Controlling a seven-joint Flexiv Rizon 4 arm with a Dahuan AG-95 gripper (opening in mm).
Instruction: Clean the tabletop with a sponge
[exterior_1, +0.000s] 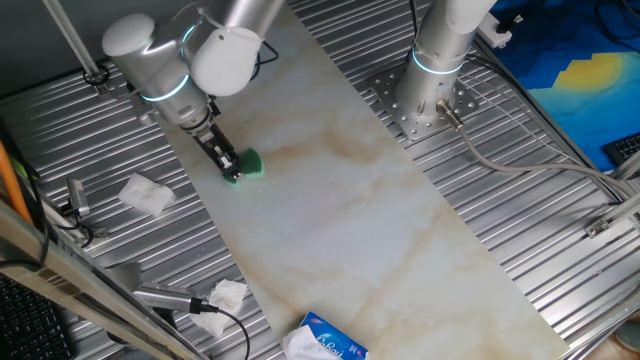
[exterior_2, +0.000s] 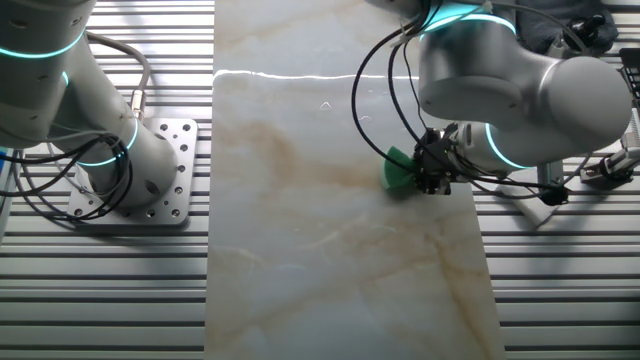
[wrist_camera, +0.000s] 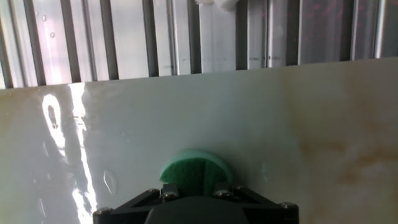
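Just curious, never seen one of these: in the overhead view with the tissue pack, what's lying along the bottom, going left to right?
Tissue → second tissue → tissue pack. Higher up, the claw holds the sponge on the tabletop.

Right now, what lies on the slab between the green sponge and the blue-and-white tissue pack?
Nothing: in one fixed view, the tabletop between the sponge in the claw and the tissue pack is bare marble with faint brown stains.

The arm angles down, its end effector (exterior_1: 232, 166) closed low over the slab's edge.
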